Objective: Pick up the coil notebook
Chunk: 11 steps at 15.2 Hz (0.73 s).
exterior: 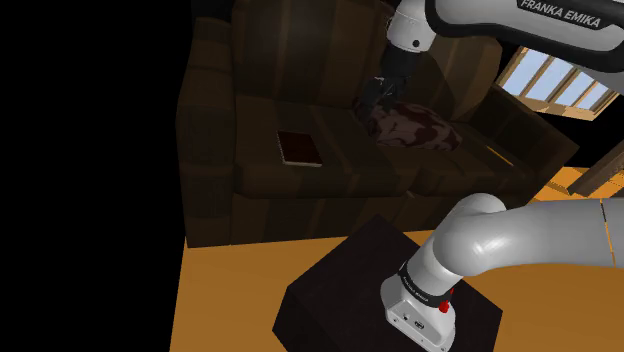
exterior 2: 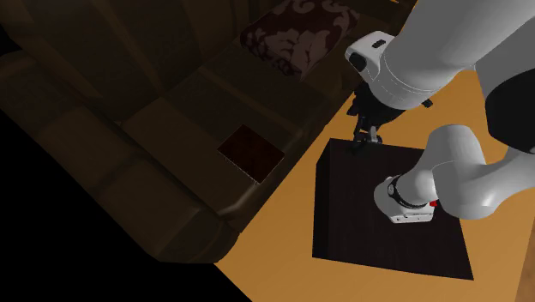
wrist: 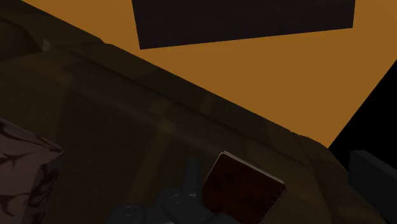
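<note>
The coil notebook (exterior: 298,148) is a dark red-brown book lying flat on the brown sofa's seat (exterior: 340,165), near the armrest on the shoulder view's left. It lies closed in the second exterior view (exterior 2: 250,151) and in the wrist view (wrist: 242,189), where pale coils run along one edge. My black gripper (exterior: 376,97) hangs above the seat, to the right of the notebook in the shoulder view and just over the patterned pillow. In the second exterior view the gripper (exterior 2: 365,140) is well above the sofa and apart from the notebook.
A dark red patterned pillow (exterior: 412,125) rests on the seat beside the notebook. The sofa's backrest (exterior: 300,60) and armrest (exterior: 205,150) border the seat. An orange floor (exterior 2: 291,214) and the black stand (exterior 2: 386,214) lie in front. A black area (exterior: 90,170) lies on the left.
</note>
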Each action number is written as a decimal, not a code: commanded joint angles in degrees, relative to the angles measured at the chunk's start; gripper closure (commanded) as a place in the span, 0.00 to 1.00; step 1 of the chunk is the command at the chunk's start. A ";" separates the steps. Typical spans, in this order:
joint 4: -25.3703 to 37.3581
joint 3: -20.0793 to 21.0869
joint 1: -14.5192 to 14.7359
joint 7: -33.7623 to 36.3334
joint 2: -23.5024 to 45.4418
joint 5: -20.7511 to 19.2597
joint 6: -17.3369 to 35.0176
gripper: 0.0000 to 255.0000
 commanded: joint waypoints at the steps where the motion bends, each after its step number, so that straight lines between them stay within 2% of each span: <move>1: 0.00 0.00 0.00 0.00 0.00 0.00 0.00 0.00; 6: 1.57 12.12 -0.86 7.41 10.51 -9.42 4.23 0.00; 11: 4.64 23.82 -3.31 17.54 24.03 -22.58 4.72 0.00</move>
